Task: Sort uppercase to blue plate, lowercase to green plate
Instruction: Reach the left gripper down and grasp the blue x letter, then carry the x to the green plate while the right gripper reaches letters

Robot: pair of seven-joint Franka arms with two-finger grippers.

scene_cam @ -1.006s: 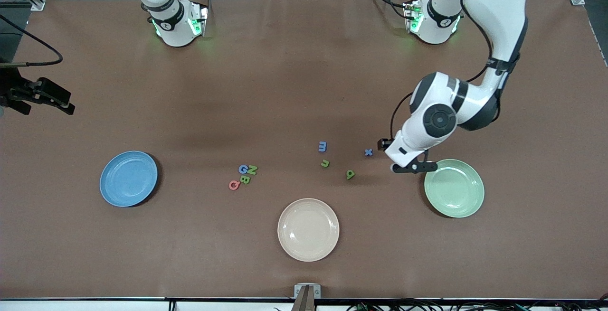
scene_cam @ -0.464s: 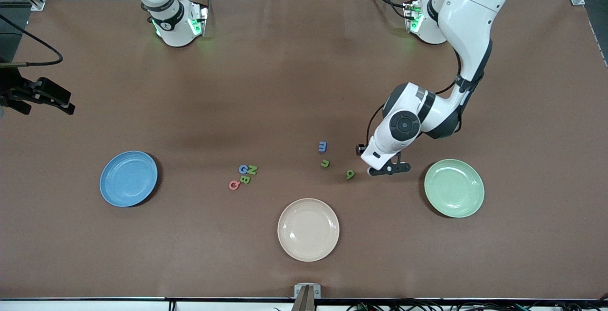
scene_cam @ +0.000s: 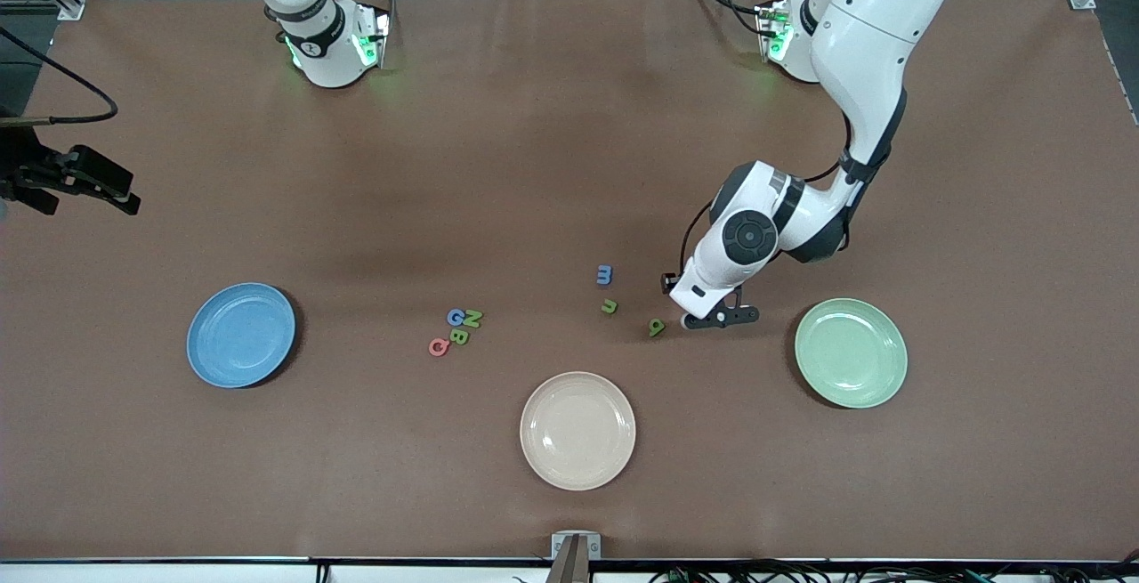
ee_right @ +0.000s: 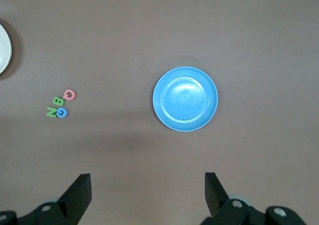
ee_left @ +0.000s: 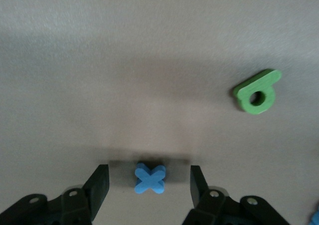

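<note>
— Where's the blue x [ee_left: 149, 178]?

— On the bench mid-area, between the spread fingers [ee_left: 98, 187] of the left gripper [ee_left: 149, 185], not pinched. The green q-like letter [scene_cam: 656, 327] lies just beside it.

— The capitals?

— Uppercase cluster [scene_cam: 456, 330] sits between the blue plate [scene_cam: 240, 334] and the lowercase m [scene_cam: 604, 275] and n [scene_cam: 609, 305]. The green plate [scene_cam: 851, 352] holds no letters.

— Right gripper [ee_right: 147, 190]?

— Waiting, jaws wide, high over the blue plate.

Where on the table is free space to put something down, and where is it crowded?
Bare table lies between the blue plate and the capitals, and nearer the robot bases. Crowded: from blue m to the left gripper.
</note>
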